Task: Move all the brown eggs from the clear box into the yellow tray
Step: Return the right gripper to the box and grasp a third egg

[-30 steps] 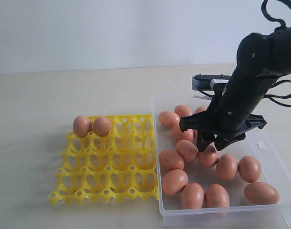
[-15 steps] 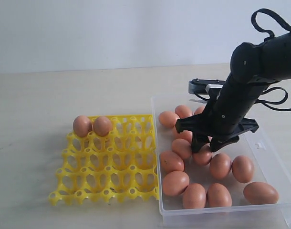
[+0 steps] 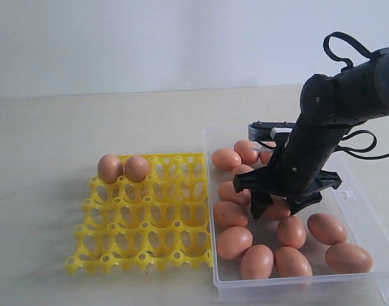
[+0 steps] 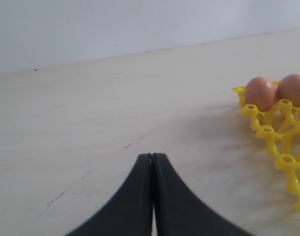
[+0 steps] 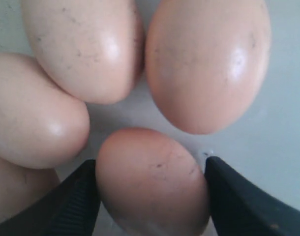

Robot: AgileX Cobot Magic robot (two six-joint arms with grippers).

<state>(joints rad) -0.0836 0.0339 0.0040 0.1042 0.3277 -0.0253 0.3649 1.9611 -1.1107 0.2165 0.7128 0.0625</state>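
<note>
Right gripper (image 3: pixel 275 213) is down in the middle of the clear box (image 3: pixel 363 204), fingers (image 5: pixel 76 201) spread wide either side of one brown egg (image 5: pixel 152 182) on the box floor; contact, I can't tell. Left gripper (image 4: pixel 151 157), outside the box, is pinched together, empty.

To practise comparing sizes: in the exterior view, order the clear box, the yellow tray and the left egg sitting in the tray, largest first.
1. clear box, largest
2. yellow tray, somewhat smaller
3. left egg, clearly smallest

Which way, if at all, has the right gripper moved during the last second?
Yes. The right gripper has moved left, towards the yellow tray, and lower among the brown eggs in the clear box.
</note>
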